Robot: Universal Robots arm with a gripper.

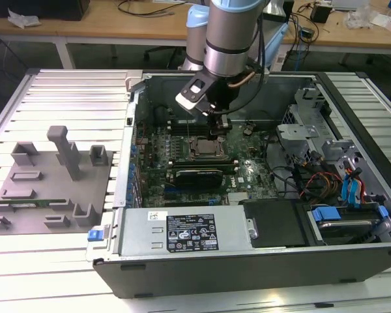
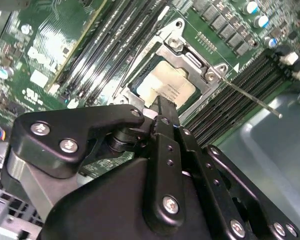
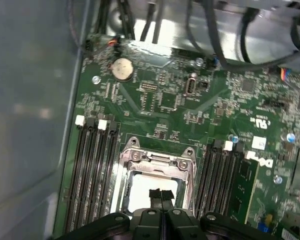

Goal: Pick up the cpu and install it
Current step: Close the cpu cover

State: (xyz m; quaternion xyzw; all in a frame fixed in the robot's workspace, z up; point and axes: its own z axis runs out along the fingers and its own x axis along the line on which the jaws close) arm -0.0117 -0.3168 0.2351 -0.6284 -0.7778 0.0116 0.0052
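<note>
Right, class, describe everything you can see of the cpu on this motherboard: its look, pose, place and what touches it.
The cpu is a small flat square chip with a pale silver, metal-looking top bearing faint print. It lies flat inside the metal socket frame on the green motherboard, between banks of black memory slots. In the second wrist view the gripper, its fingers closed together, hangs over one edge of the chip. Whether it touches the chip cannot be told.

Pale silver square cpu (image 2: pixel 166 84) flat inside metal socket (image 2: pixel 192 50)
</note>
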